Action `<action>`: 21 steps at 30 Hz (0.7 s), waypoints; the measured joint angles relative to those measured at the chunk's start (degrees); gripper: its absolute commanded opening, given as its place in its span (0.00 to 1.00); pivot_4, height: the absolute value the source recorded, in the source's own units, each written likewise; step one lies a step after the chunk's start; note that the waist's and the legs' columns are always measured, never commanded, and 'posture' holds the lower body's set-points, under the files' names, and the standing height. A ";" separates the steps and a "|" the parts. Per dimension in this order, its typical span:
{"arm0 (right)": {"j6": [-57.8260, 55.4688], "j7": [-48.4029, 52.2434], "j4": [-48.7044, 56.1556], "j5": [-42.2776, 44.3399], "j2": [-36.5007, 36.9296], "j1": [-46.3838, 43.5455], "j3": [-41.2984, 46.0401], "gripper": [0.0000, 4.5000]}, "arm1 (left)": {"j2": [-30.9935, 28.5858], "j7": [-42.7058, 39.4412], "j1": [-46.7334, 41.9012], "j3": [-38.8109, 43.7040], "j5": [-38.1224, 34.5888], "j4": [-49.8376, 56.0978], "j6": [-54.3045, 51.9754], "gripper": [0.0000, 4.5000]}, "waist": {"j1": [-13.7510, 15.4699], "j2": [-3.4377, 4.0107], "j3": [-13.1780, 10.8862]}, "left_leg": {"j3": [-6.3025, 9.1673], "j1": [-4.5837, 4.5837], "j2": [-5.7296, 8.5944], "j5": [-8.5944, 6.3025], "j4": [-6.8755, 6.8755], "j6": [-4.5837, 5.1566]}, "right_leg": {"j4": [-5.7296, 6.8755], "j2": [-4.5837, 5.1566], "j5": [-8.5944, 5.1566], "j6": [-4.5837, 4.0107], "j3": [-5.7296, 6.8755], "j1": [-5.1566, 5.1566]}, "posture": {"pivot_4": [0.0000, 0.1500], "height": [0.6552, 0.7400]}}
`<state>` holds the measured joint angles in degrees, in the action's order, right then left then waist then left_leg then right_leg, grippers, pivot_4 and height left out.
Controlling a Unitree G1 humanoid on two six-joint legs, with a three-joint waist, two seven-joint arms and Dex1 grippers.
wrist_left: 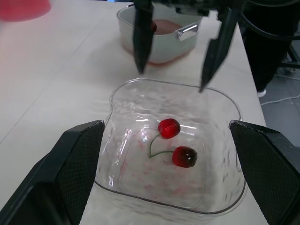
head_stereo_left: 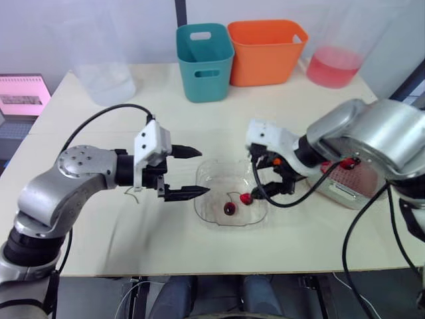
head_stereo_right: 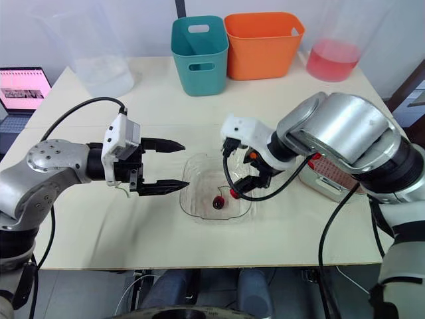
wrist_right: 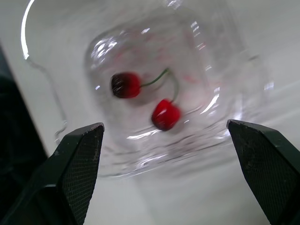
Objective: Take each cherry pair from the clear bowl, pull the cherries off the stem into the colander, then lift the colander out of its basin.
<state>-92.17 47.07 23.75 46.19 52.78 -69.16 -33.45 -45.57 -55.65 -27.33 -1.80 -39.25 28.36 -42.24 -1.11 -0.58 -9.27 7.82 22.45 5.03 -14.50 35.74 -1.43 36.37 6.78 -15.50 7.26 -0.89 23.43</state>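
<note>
Left gripper [head_stereo_left: 203, 171], fingers spread wide and empty, hovered just beside the clear bowl [wrist_left: 165, 202]. Right gripper [wrist_left: 171, 78], likewise spread and empty, hung over the opposite rim. The cherry pair [wrist_left: 168, 128] lay in the bowl, between and below both grippers.

The right arm [head_stereo_left: 378, 133] hides most of the basin [head_stereo_left: 352, 189]. The laptop [head_stereo_left: 23, 96] runs off the edge. The cherries [wrist_right: 165, 114] look blurred in the right wrist view.

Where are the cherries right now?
The cherry pair lies inside the clear bowl, near the table's front edge, between the open left gripper and the open right gripper.
</note>
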 measured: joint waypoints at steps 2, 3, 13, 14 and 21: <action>0.00 -5.70 -0.52 5.38 -1.46 -0.16 -0.02 0.99 | 0.13 0.12 0.28 -0.16 0.00 0.18 0.00 1.00 | 0.03 0.00 0.00 | 0.00 0.00 0.00 0.00 0.01 0.00 | 0.00 0.00 0.00 0.00 0.00 0.00 | 1.00 1.00; 0.00 -8.79 -0.77 7.97 -2.48 -0.17 -0.02 0.99 | 0.14 0.23 0.39 -0.23 0.00 0.29 0.00 1.00 | 0.10 0.00 0.00 | 0.01 0.00 0.00 0.00 0.01 -0.01 | 0.00 0.00 0.00 0.00 0.00 0.00 | 1.00 1.00; 0.00 -28.88 -5.55 18.79 -6.74 2.01 -3.57 0.99 | 0.80 1.04 0.73 -0.90 0.01 1.21 0.00 1.00 | 0.32 0.00 0.00 | 0.03 0.03 0.03 0.02 0.11 -0.03 | 0.01 -0.01 0.00 0.00 0.01 -0.03 | 1.00 1.00; 0.00 -29.80 -5.97 19.19 -6.78 1.94 -4.30 0.99 | 0.80 1.10 0.90 -0.90 0.01 1.30 0.00 1.00 | 0.26 0.00 0.00 | 0.03 0.03 0.03 0.02 0.10 -0.03 | 0.01 -0.01 0.00 0.00 0.01 -0.03 | 1.00 1.00; -0.01 -30.99 -6.25 18.92 -9.18 0.18 -9.49 0.99 | 1.56 2.31 2.06 -0.96 -0.10 2.32 -0.01 1.00 | 0.12 0.00 0.00 | 0.03 0.03 0.02 0.00 0.10 0.00 | 0.05 -0.02 0.00 0.00 0.01 -0.01 | 1.00 1.00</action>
<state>-92.18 16.09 17.49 65.11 43.60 -68.98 -42.93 -44.01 -53.34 -25.26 -2.76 -39.35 30.67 -42.25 -0.99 -0.58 -9.27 7.84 22.48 5.06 -14.50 35.84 -1.43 36.42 6.76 -15.50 7.26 -0.89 23.42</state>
